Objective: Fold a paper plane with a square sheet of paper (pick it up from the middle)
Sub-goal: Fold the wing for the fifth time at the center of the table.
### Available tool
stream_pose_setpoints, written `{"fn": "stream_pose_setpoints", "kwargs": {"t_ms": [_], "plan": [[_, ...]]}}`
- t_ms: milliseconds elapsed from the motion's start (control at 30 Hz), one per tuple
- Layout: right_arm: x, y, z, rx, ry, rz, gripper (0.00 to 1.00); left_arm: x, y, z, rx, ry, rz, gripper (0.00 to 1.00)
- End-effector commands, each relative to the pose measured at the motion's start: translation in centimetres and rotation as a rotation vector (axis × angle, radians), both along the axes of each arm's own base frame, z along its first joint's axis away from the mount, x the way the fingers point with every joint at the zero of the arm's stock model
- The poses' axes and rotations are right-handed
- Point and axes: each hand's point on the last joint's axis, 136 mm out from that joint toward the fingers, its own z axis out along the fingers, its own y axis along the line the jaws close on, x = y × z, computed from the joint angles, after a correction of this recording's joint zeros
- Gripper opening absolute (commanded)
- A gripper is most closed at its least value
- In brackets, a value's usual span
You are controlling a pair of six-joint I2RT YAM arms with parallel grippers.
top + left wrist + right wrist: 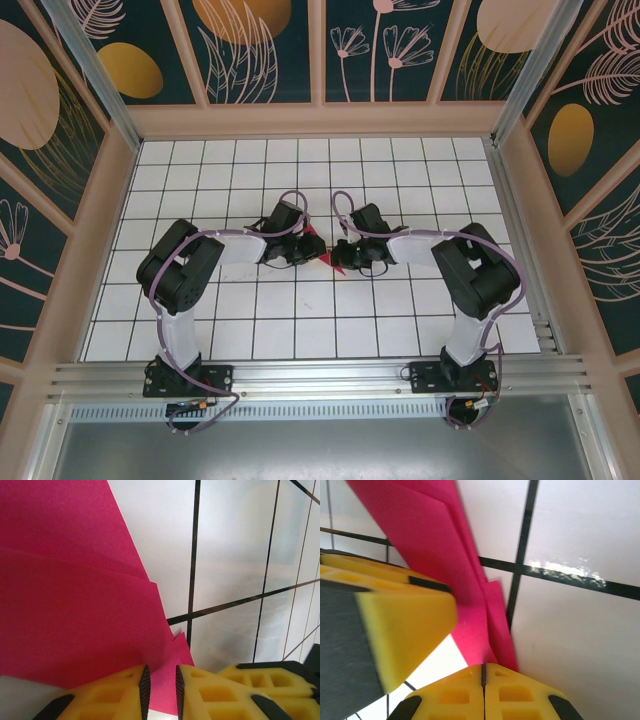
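The pink paper [322, 259], folded into overlapping layers, lies on the white grid table between my two grippers at the middle. In the left wrist view the folded pink paper [75, 605] spreads to the left, and a pointed corner of it runs down between the jaws. My left gripper [160, 682] stands slightly open, with a narrow gap and paper showing in it. My right gripper [483, 669] is shut, and the narrow end of the pink paper [470, 625] comes out of its seam. In the top view the left gripper [308, 252] and right gripper [336, 262] almost touch.
A yellow finger [405, 622] of the left gripper sits close beside the right gripper's jaws. Black grid lines [194, 555] cross the white table [300, 160]. Wooden walls [320, 120] ring the table, and a metal rail [320, 375] runs along its near edge.
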Motion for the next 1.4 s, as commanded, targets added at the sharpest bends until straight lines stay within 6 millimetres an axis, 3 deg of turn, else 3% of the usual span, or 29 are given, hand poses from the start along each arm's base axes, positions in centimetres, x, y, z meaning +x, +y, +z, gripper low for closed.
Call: {"fn": "stream_pose_setpoints", "kwargs": {"t_ms": [0, 100, 133, 367, 833, 1167, 1367], "plan": [[-0.6, -0.5, -1.2, -0.023, 0.042, -0.001, 0.05, 0.0, 3.4, -3.8, 0.170, 0.022, 0.060, 0.25], [-1.5, -1.6, -2.7, -0.065, 0.081, -0.003, 0.05, 0.1, 3.4, -3.6, 0.169, 0.015, 0.056, 0.25], [-1.7, -2.0, -3.1, -0.080, 0.089, -0.006, 0.05, 1.0, 2.9, -2.6, 0.154, -0.013, 0.056, 0.26], [-2.9, -4.5, -5.8, -0.199, 0.147, -0.021, 0.05, 2.5, 1.9, -0.1, 0.110, -0.111, -0.013, 0.30], [-3.0, -4.6, -6.7, -0.216, 0.175, -0.022, 0.04, 4.5, 2.9, 5.9, 0.024, -0.344, -0.071, 0.39], [-3.3, -4.6, -7.2, -0.214, 0.192, -0.018, 0.04, 3.0, 2.8, 4.6, -0.039, -0.318, -0.097, 0.39], [-3.4, -4.6, -7.5, -0.217, 0.201, -0.017, 0.04, 3.2, 2.8, 3.2, -0.029, -0.283, -0.082, 0.38]]}}
